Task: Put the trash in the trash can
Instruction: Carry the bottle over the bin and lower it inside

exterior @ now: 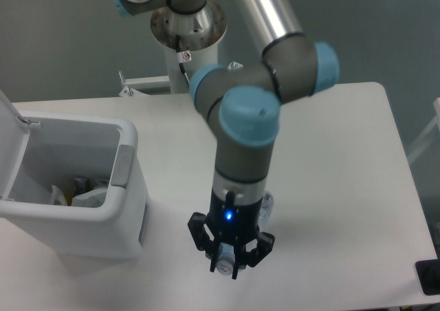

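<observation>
You see the claw [231,257] pointing down near the surface's [344,187] front edge, its fingers straddling the bottle [265,204]. The trash can [75,215] stands open at the left edge.

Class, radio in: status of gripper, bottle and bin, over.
Gripper low over bottle, fingers around its end, grip unconfirmed. Trash can lid open, trash inside. Nothing blocking.

White trash can [82,215] (grey side panel), white table [344,187], clear bottle [264,204], grey-and-blue arm [254,118].
</observation>
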Controlling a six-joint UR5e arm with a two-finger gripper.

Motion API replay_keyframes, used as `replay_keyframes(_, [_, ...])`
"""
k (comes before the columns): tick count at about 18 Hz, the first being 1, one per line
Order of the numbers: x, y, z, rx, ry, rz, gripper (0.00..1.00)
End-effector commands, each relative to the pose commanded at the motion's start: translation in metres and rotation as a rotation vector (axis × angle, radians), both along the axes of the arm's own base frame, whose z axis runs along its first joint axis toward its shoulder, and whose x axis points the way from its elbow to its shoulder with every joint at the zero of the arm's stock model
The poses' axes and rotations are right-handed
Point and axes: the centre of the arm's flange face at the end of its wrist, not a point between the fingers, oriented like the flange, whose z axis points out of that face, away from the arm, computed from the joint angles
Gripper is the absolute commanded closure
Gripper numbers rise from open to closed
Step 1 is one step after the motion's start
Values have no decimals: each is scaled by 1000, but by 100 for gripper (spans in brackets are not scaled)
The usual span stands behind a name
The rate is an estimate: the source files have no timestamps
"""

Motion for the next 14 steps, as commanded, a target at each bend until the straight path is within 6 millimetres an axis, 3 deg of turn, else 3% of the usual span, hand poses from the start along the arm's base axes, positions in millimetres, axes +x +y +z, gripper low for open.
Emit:
replay_keyframes(6, [15,-14,94,223,-134,32,100])
replay_keyframes(10, [15,-40,130,312,-236,59,100])
replay_keyframes(14, [31,-50,156,356,-368,119,100])
